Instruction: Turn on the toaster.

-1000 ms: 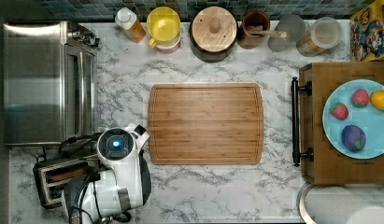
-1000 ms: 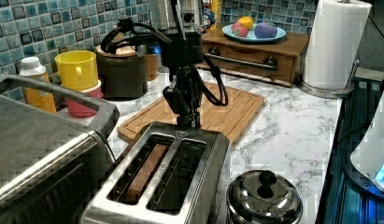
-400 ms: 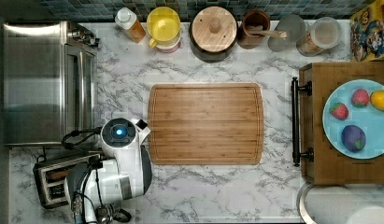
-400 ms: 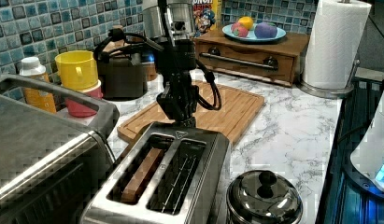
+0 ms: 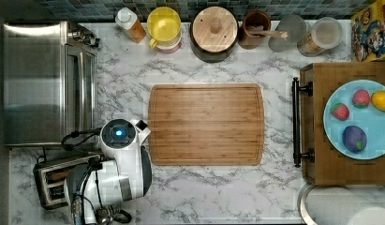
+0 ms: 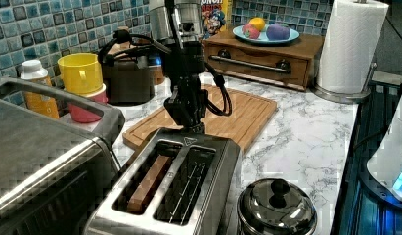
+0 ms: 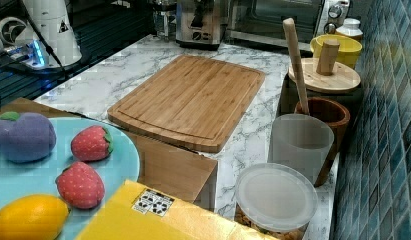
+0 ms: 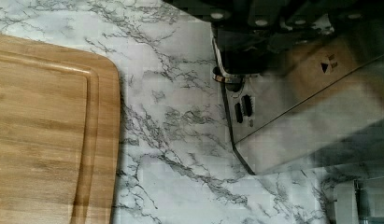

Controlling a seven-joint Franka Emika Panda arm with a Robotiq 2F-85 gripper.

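One toaster [image 6: 174, 196] is what you are after, and you will find it at the counter's [image 5: 218, 197] corner next to the toaster oven [image 5: 45, 84], low on the top view's left, with its two long slots facing up. In the left view a brown slice sits in the slot on the left view's left, while the other slot shows bare wire guides. Your gripper [image 6: 191, 116] hangs at the toaster's far end in the left view, right over the end that faces the cutting board [image 5: 206, 124], and its tip looks to be at or touching the top edge there; contact is hard to confirm. You cannot tell from these views whether the jaws are apart or together, since the black wrist body and cables hide them. In the wrist view the steel end panel of the toaster runs beside the marble, with a dark knob and small oval buttons just under the gripper's shadowed body. In the top view the arm's white housing covers most of the toaster, leaving the slotted end showing. Along the counter's back edge stand a yellow cup [image 5: 164, 26], a lidded canister [image 5: 214, 33] and a wooden utensil pot [image 5: 255, 29].
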